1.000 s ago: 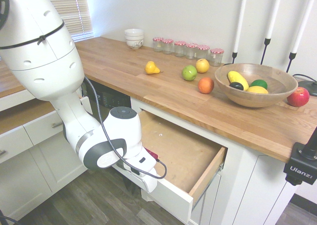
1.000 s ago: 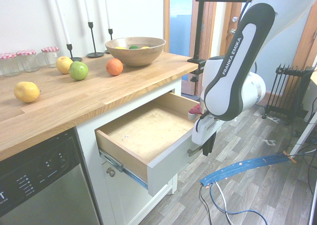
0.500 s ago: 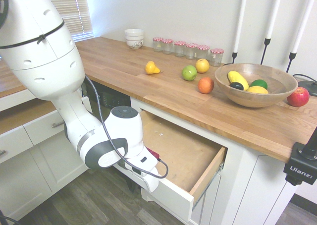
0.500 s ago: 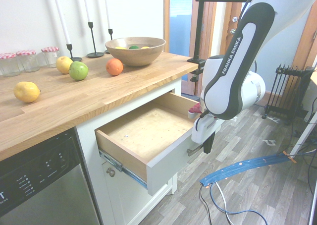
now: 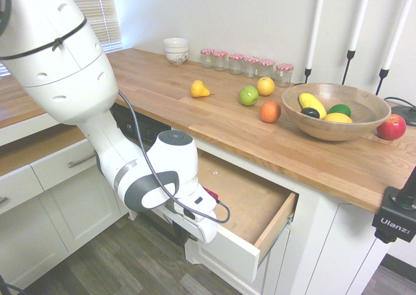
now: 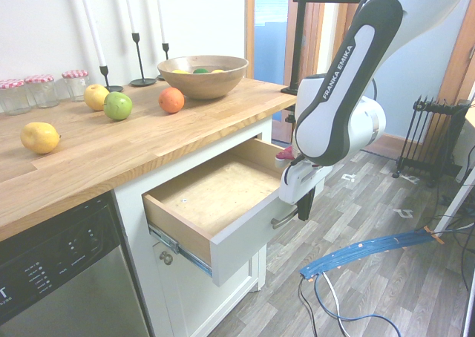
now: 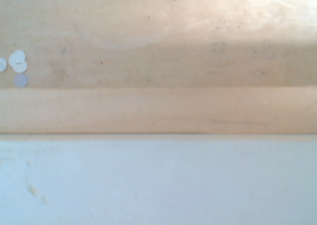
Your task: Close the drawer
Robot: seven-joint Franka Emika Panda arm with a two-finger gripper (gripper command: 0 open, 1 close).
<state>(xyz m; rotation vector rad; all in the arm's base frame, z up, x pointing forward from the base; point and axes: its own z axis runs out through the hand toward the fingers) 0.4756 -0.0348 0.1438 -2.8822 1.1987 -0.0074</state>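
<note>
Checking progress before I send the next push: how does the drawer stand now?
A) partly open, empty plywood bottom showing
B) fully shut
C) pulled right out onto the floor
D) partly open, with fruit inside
A: the drawer juts from the cabinet, its bare plywood bottom empty, with the gripper at its white front.

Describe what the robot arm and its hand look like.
The arm is glossy white with rounded joints and dark grey bands; one band reads FRANKA EMIKA in white letters. A black cable runs along it. The hand has a white body with dark fingers.
</note>
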